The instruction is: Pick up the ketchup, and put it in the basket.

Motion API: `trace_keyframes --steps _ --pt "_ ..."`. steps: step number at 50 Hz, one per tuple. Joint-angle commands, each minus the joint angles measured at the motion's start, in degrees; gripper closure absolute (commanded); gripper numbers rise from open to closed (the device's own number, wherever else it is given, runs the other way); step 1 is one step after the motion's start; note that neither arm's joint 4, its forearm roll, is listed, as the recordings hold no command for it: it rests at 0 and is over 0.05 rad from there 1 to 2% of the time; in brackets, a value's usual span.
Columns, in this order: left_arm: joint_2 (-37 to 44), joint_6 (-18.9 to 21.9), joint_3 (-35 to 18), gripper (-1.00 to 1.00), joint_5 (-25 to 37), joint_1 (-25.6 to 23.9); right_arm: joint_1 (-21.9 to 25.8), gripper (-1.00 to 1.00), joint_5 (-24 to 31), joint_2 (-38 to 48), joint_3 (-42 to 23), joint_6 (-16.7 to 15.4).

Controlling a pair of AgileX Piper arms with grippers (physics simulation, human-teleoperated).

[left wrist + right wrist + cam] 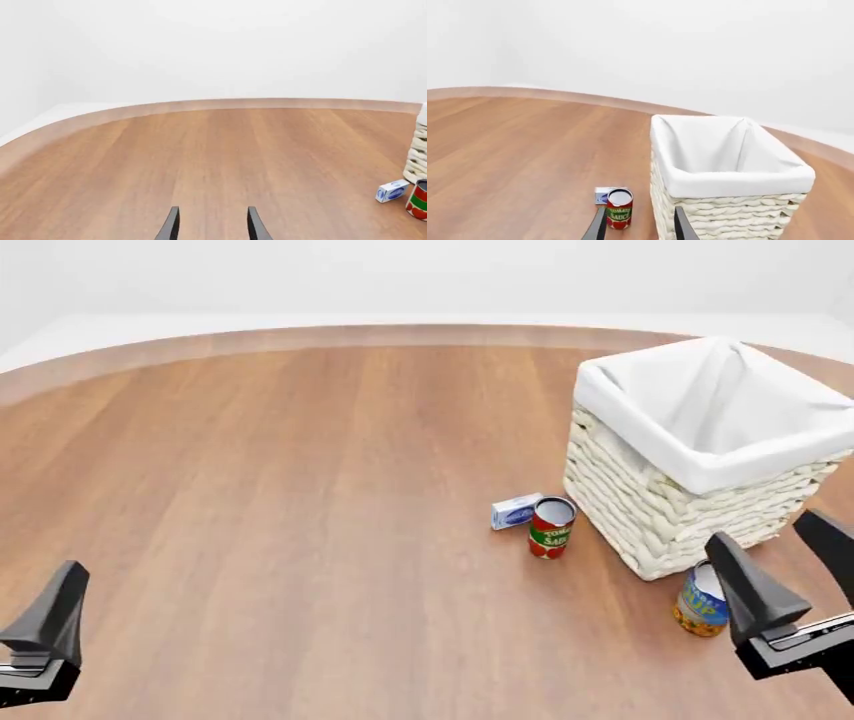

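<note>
On the round brown wooden counter [294, 500] stand one basket, two cans and one small box; two tools show at the near edge.

The one large square cream-white woven wicker basket [667, 510] sits at the right, toward the far side, with a white cloth liner [707, 400] folded over its rim. What shows of its inside in the front and right wrist views is bare white cloth; its floor is hidden by the walls.

The orange-red ketchup bottle is not visible in any of the three views, so where it is cannot be told.

Just left of the basket's near left corner stands one small red tomato sauce can with a green band [550, 528], upright, apart from the basket. Just beside the can, on its far left, lies one small white-and-blue box [515, 511]; whether they touch cannot be told. One blue-and-yellow can [702, 602] stands upright near the basket's near corner, partly hidden behind the right tool.

The left tool [47, 615] hangs over the near left of the counter; its wrist view shows its two dark fingers [172, 227] apart with only bare wood between them. The right tool [801, 565] hangs at the near right, in front of the basket, its fingers [598, 227] likewise parted and holding nothing.
</note>
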Motion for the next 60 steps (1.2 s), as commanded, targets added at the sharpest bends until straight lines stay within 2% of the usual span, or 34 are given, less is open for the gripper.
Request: trace_keyframes --steps 1,16,21,33,45,52,60 --pt "0.0 0.0 0.0 -1.0 0.0 0.0 3.26 -1.0 -4.5 5.07 -0.43 -0.71" --pt "0.0 0.0 0.0 -1.0 0.0 0.0 7.97 -1.0 -11.19 12.74 -0.54 -0.96" --pt "0.0 0.0 0.0 -1.0 0.0 0.0 10.89 -1.0 -16.29 17.76 0.18 -0.45" --pt "0.0 0.0 0.0 -1.0 0.0 0.0 15.01 -1.0 -23.35 25.39 -0.36 0.91" --pt "0.0 0.0 0.0 -1.0 0.0 0.0 22.69 -1.0 -34.21 39.05 -1.07 1.95" --pt "0.0 0.0 0.0 -1.0 0.0 0.0 25.22 -1.0 -36.86 42.73 -1.57 2.36" --pt "0.0 0.0 0.0 -1.0 0.0 0.0 26.42 -1.0 -34.87 42.57 -3.21 1.67"
